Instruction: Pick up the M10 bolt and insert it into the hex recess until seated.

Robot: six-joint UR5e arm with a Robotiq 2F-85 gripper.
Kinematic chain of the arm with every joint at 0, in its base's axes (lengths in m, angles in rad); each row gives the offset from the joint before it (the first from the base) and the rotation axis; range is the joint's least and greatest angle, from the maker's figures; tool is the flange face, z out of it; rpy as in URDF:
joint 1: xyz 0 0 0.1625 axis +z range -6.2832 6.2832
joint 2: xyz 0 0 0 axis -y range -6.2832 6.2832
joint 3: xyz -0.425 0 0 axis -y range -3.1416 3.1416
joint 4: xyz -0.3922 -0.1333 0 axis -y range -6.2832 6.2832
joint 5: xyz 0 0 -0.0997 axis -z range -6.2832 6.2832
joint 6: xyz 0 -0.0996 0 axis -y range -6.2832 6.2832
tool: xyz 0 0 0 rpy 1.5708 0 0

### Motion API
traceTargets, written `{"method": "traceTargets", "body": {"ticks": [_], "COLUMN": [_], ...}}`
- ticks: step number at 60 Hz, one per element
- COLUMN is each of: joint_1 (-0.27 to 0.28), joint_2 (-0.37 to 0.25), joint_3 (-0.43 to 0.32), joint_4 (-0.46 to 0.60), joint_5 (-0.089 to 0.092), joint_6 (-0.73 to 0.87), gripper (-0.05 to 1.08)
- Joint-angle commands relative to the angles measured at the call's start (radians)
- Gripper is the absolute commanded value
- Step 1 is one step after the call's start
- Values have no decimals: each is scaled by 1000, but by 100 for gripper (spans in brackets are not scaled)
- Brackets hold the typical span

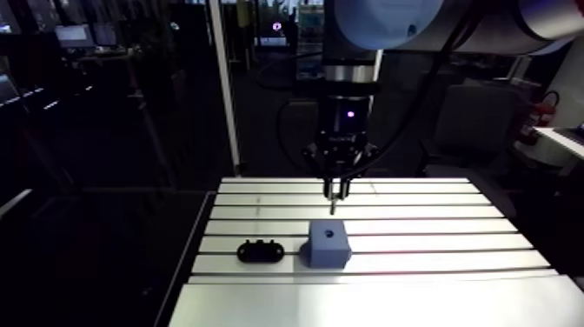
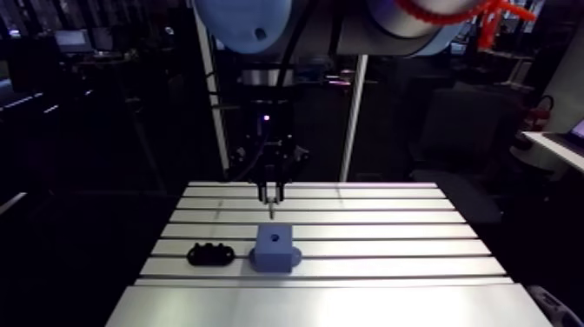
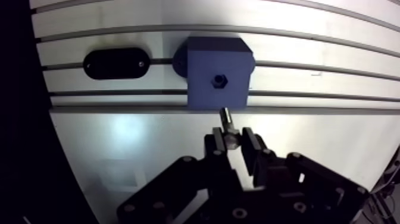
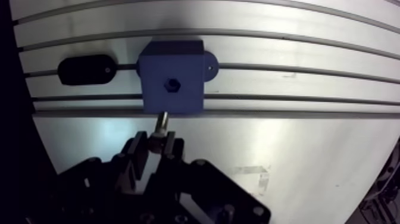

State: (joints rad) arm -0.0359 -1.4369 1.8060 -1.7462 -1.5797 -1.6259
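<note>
My gripper [image 3: 231, 139] is shut on the bolt [image 3: 227, 121], a short silver metal bolt whose shank sticks out past the fingertips. In the arm view the gripper [image 1: 335, 189] hangs above the table, a little behind the blue block [image 1: 328, 243], with the bolt tip [image 1: 331, 208] pointing down. The blue block [image 3: 216, 72] is a cube with a side tab, and a small hex recess [image 3: 218, 79] sits in the middle of its top face. In the wrist view the bolt's end lies just short of the block's near edge, apart from the recess.
A black oval plate [image 3: 116, 62] with two holes lies on the slotted table [image 1: 434, 217] beside the block, on its left in the arm view [image 1: 261, 251]. The table's left edge [image 1: 195, 243] drops into darkness.
</note>
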Motion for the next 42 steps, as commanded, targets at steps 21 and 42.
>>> {"method": "traceTargets", "body": {"ticks": [21, 42], "joint_1": [-2, -1], "joint_2": [27, 28], "joint_3": [38, 54], "joint_4": [-60, -77], "joint_5": [0, 0], "joint_6": [-7, -6], "gripper": [108, 108]}}
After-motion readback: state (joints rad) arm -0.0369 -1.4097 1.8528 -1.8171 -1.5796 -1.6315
